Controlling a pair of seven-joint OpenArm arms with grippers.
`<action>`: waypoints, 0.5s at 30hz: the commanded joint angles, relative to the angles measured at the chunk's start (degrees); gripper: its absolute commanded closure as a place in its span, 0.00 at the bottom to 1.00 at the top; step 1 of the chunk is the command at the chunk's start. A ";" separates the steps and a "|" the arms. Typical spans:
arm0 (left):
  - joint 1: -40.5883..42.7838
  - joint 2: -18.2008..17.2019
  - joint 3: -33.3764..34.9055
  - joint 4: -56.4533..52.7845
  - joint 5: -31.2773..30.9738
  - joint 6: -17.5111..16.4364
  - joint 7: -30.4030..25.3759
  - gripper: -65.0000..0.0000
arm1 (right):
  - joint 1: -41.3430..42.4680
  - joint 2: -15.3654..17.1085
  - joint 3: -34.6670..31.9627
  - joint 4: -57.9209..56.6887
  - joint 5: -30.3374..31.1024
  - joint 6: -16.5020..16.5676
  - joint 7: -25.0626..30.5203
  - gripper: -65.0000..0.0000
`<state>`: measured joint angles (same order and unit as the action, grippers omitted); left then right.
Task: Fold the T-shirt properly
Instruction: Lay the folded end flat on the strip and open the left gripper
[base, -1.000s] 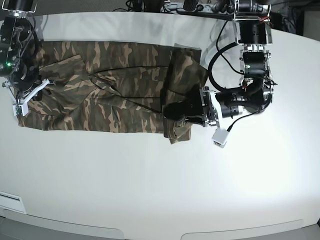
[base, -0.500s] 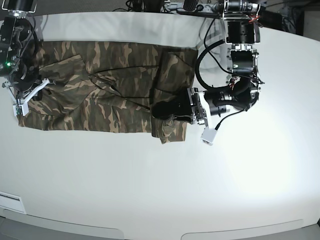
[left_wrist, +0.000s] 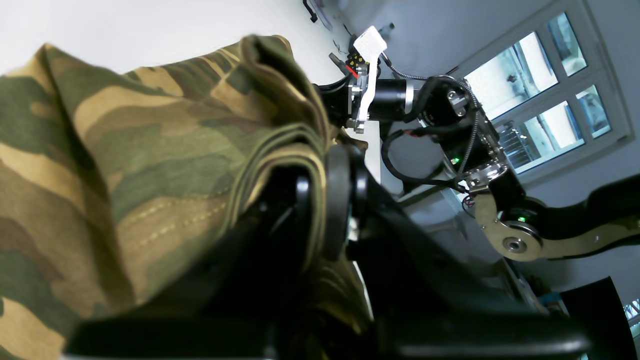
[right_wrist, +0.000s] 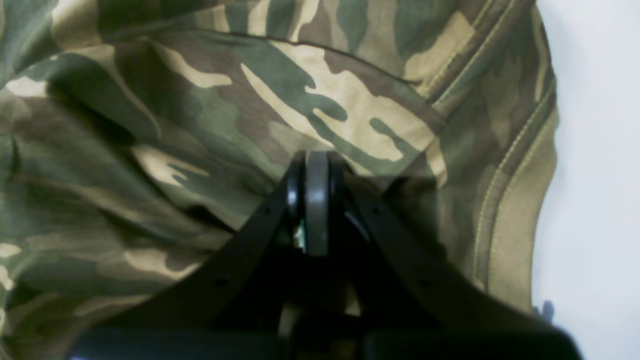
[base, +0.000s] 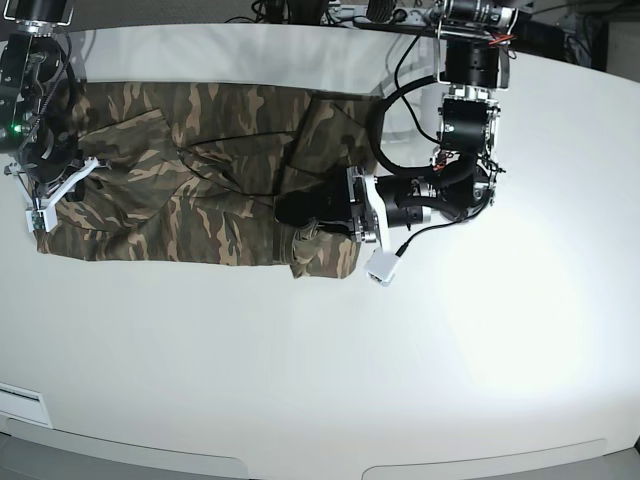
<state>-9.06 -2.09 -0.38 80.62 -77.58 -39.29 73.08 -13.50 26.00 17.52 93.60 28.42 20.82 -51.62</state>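
Across the counter: I am seeing the white counter (base: 400, 380) filling the base view, with the shirt lying along its far half.
T-shirt: I am watching the camouflage T-shirt (base: 180, 190) lying spread lengthwise, flat over most of its span, with its end nearer the left arm lifted and doubled over onto the rest.
Folded end: I am seeing several layers bunching into a thick stack there, with stitched hem lines showing in the left wrist view.
Left arm: I am seeing it reaching in over the counter from the far edge, bending low so that the end effector is pointing along the shirt.
Left end effector (base: 300, 212): it is clamping the stacked fold of the T-shirt (left_wrist: 125, 165); in the wrist view the cloth is wrapping between the two pads, which are standing almost together.
Right arm: I am seeing it standing at the opposite end of the shirt, over the hem there.
Right end effector (right_wrist: 310, 175): its jaws are standing fully together, with the tip over the T-shirt (right_wrist: 210, 100); I cannot tell whether any cloth is pinched between them.
Hem: I am seeing a tan stitched edge running beside the bare counter (right_wrist: 595, 150) in the right wrist view.
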 joint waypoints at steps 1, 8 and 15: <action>-1.14 0.22 -0.04 0.83 -1.90 -0.71 -1.11 1.00 | -0.28 0.37 -0.13 -0.11 0.22 0.90 -2.62 1.00; -1.14 0.22 -0.04 0.83 -2.49 -0.71 -0.70 0.71 | -0.28 0.37 -0.13 -0.11 0.22 0.92 -2.60 1.00; -1.75 0.15 -0.09 0.98 -7.42 -0.71 3.26 0.43 | -0.26 0.37 -0.13 -0.11 0.22 0.94 -2.62 1.00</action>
<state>-9.41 -2.09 -0.38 80.62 -83.50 -39.31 76.95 -13.47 26.00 17.52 93.60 28.42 20.84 -51.62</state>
